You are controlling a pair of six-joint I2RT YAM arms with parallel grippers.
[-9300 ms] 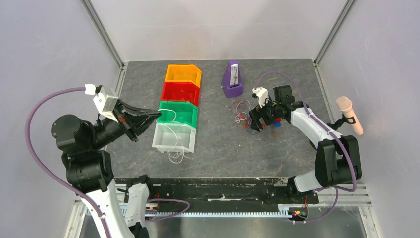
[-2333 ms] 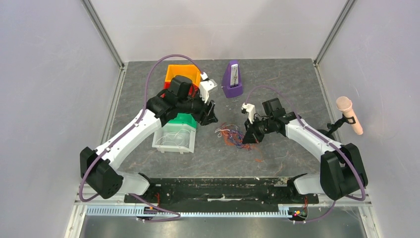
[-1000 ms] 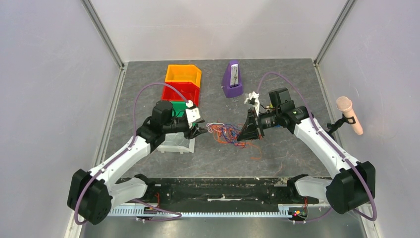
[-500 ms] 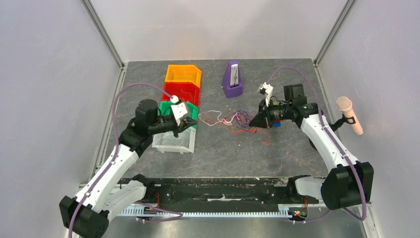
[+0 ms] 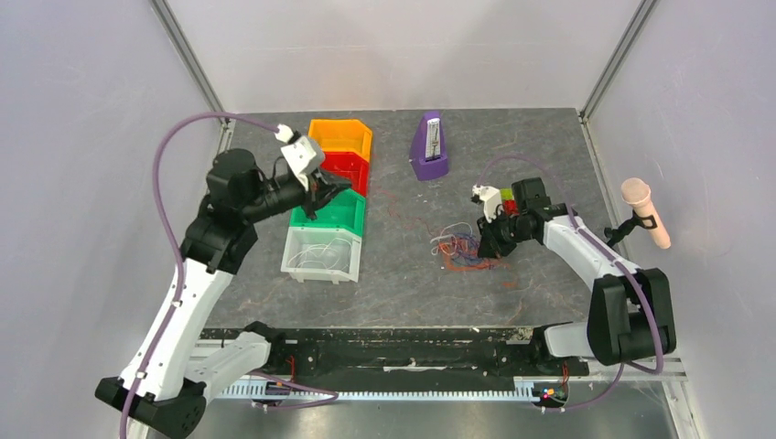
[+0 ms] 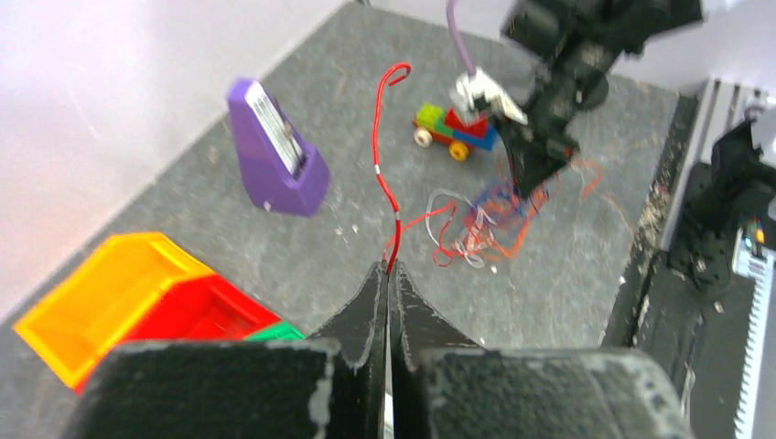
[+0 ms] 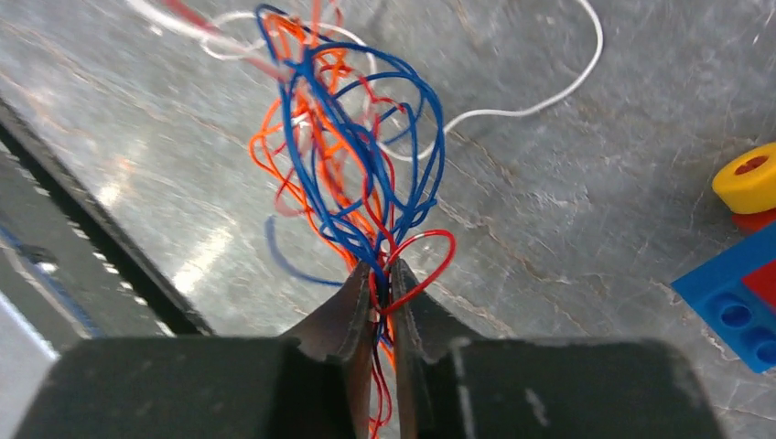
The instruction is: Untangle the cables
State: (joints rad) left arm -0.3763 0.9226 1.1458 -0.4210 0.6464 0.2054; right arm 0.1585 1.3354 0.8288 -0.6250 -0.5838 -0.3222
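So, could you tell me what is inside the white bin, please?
Loose white cables lie coiled in the white bin; whether anything lies beneath them cannot be seen.

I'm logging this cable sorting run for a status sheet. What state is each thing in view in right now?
left tool, shut on red cable
right tool, shut on cable tangle
red cable, single strand, pinched at one end
cable tangle, knotted
white bin, holds white cables
orange bin, empty
metronome, upright
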